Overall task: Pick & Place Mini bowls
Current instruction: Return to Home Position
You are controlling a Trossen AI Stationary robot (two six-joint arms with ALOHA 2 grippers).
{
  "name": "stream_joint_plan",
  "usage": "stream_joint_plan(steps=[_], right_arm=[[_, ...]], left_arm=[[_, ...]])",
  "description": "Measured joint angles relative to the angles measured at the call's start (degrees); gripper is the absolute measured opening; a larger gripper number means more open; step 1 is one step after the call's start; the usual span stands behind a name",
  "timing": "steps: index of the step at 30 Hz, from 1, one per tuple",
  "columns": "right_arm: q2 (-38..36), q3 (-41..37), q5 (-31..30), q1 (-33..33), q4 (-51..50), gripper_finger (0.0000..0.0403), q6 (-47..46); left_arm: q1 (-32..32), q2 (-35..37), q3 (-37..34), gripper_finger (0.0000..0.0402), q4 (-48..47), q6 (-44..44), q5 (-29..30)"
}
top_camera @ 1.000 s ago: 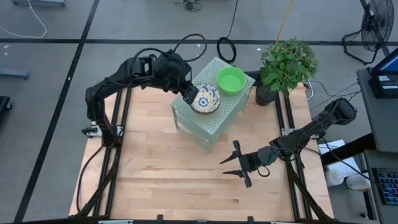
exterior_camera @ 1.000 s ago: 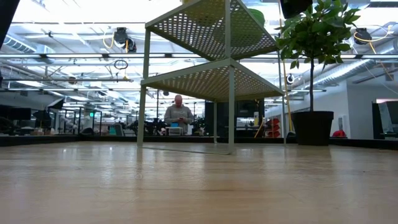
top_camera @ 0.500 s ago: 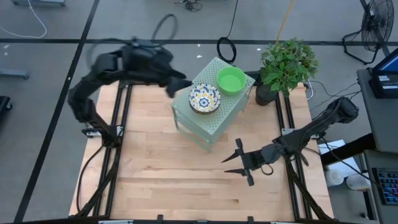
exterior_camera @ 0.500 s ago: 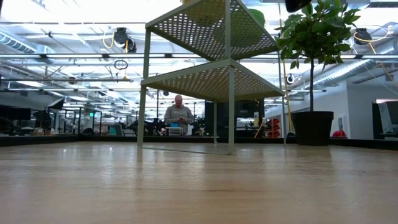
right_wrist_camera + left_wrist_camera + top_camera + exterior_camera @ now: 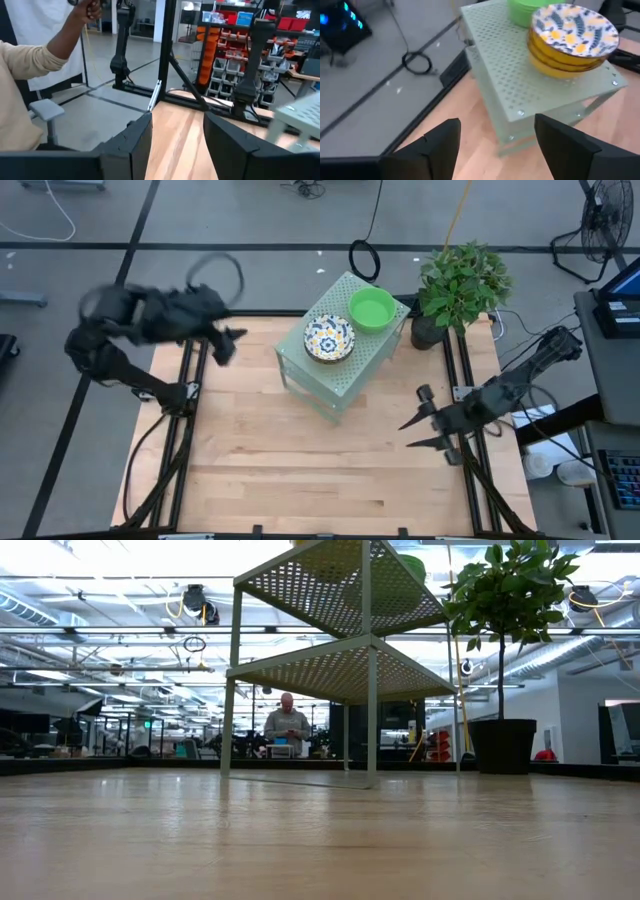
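A stack of floral mini bowls (image 5: pixel 330 337) (image 5: pixel 572 37), white with blue and yellow inside and yellow outside, rests on the top tier of the pale-green perforated shelf (image 5: pixel 345 375). Green mini bowls (image 5: pixel 372 308) (image 5: pixel 522 11) sit beside it on the same tier, toward the far right corner. My left gripper (image 5: pixel 232 340) (image 5: pixel 497 142) is open, off the shelf's left side, near the table's far left corner. My right gripper (image 5: pixel 406 436) (image 5: pixel 175 137) is open, high over the table near its right edge, touching nothing.
A potted plant (image 5: pixel 455 290) stands at the table's far right corner beside the shelf. In the low view the shelf (image 5: pixel 340 660) stands on thin legs with two tiers. A person's sleeve (image 5: pixel 25 65) shows beyond the table. Bare wood (image 5: pixel 290 460) spreads in front of the shelf.
My left gripper has drawn back from the floral bowls on the shelf and swung quickly toward the table's left edge; the bowls stay where they were. My right gripper has moved toward the table's right edge and slightly toward the far edge, still open.
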State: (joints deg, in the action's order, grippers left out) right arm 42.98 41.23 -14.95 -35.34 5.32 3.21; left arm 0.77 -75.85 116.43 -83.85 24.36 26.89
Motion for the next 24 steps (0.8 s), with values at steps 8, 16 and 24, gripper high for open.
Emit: stream_joint_plan(steps=[8, 16, 24], right_arm=[[-8.28, 0.00, 0.01, -0.01, -13.15, 0.0164, -6.89], [-8.55, 0.00, -0.01, -0.01, -15.56, 0.0164, -8.12], [-15.70, -10.26, -1.62, 0.01, -9.70, 0.0164, -2.89]], left_arm=[[7.40, 16.79, -42.11, 0.0253, 42.86, -14.76, -7.06], [0.05, 44.10, -86.03, 0.0270, 76.98, -15.16, -13.36], [-3.03, 66.09, -108.54, 0.0260, 91.22, -15.04, -28.65]])
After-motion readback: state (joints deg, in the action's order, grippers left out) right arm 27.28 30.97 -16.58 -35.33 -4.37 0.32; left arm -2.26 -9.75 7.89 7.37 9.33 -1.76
